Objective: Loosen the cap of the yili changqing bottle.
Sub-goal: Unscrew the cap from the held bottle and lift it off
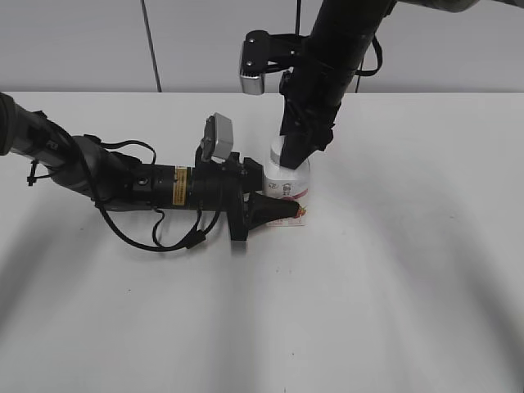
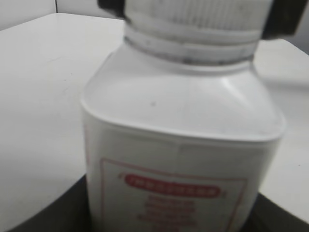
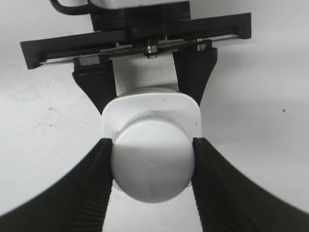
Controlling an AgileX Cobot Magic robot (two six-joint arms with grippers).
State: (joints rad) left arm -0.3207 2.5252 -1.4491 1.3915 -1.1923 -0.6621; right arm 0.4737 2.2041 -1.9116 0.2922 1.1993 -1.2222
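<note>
Filling the left wrist view, the yili changqing bottle [image 2: 181, 145] stands upright on the white table [image 1: 409, 286], its sloped shoulders and red-framed label close to the lens and blurred. In the exterior view the left gripper [image 1: 274, 210] reaches in low from the left and clamps the lower body of the bottle, its jaws closed on the labelled sides, while the right gripper [image 1: 288, 155] comes down from above onto the neck. From the right wrist view the cap [image 3: 152, 166] sits between two ribbed black fingers [image 3: 94, 188], each pressed against its rim, so those jaws are gripping the cap; farther up in that view the other arm's jaws hold the squarish body. By my reading, both holds needed for the job are in place: bottle braced, cap seized. What remains is the twist itself, and nothing here shows whether any turn has been made; the cap looks seated flat on the neck ring with no visible gap. Hard to make out: the label lettering is too soft to read, the top of the cap is cut off in the left wrist view, and in the exterior view the right arm's wrist covers most of the cap and neck, so contact there is judged from the wrist cameras alone.
</note>
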